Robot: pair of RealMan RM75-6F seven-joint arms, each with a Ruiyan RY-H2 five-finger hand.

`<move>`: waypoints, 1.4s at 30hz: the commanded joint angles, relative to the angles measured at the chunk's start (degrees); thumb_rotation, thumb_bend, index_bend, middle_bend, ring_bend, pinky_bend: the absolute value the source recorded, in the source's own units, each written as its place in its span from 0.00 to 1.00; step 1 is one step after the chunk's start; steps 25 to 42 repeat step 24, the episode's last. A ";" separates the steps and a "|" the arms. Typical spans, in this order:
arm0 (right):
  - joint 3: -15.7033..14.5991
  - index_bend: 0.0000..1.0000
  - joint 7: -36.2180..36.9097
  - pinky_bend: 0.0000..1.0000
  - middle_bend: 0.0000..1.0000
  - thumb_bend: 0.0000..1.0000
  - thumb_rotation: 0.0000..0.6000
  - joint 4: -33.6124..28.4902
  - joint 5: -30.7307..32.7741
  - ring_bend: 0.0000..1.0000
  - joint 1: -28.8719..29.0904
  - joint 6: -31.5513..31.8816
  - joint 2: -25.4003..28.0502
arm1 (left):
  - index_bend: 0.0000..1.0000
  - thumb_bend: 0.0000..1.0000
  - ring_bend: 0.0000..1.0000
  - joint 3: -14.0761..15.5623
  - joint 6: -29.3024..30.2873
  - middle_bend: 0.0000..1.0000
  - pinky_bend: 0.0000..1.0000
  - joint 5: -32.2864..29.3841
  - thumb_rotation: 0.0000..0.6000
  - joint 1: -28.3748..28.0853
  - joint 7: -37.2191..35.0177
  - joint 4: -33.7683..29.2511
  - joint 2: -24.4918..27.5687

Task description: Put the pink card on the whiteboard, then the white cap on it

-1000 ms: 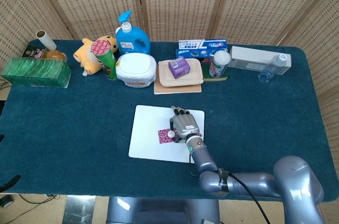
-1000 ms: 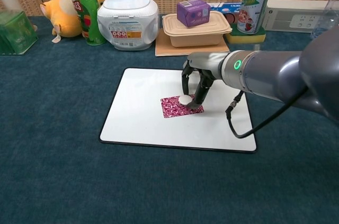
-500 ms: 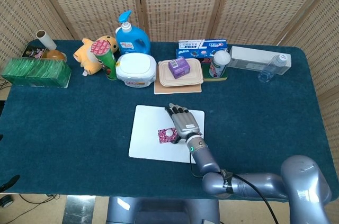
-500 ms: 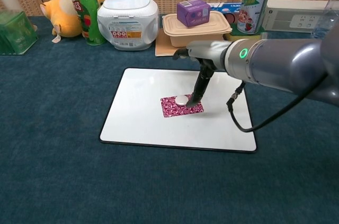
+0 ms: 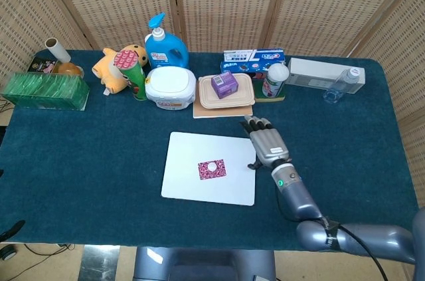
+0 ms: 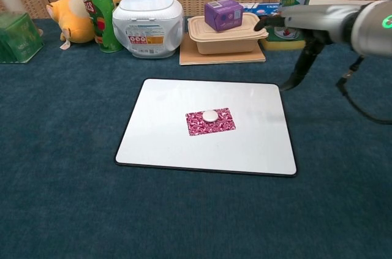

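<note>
The pink patterned card lies flat near the middle of the whiteboard. A small round white cap sits on the card. My right hand hovers beyond the board's right edge, raised off the table, fingers spread and holding nothing. The left hand shows at the far left edge of the head view.
Along the back stand a green box, plush toy, chips can, blue detergent bottle, white tub, lunch box with a purple carton, a cup, white box and clear bottle.
My right hand let go of the white cap, lifted off the card and swung right, off the whiteboard. The cap stays on the pink card.
</note>
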 commanded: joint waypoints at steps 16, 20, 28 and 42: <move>-15.07 0.07 25.03 0.00 0.00 0.00 0.90 14.08 -46.51 0.00 -27.21 24.76 13.53 | 0.00 0.11 0.00 -0.49 0.07 0.00 0.00 -0.65 1.00 0.07 1.30 -0.46 -0.20; -14.90 0.08 23.13 0.00 0.00 0.00 0.90 12.70 -46.71 0.00 -29.12 25.41 14.52 | 0.00 0.11 0.00 -0.34 0.47 0.00 0.00 -0.23 1.00 0.27 0.97 -0.22 -0.21; -14.46 0.08 22.57 0.00 0.00 0.00 0.90 11.94 -46.59 0.00 -29.89 24.93 14.88 | 0.00 0.11 0.00 -0.26 0.89 0.00 0.00 0.09 1.00 0.45 0.59 -0.01 -0.17; -14.46 0.08 22.57 0.00 0.00 0.00 0.90 11.94 -46.59 0.00 -29.89 24.93 14.88 | 0.00 0.11 0.00 -0.26 0.89 0.00 0.00 0.09 1.00 0.45 0.59 -0.01 -0.17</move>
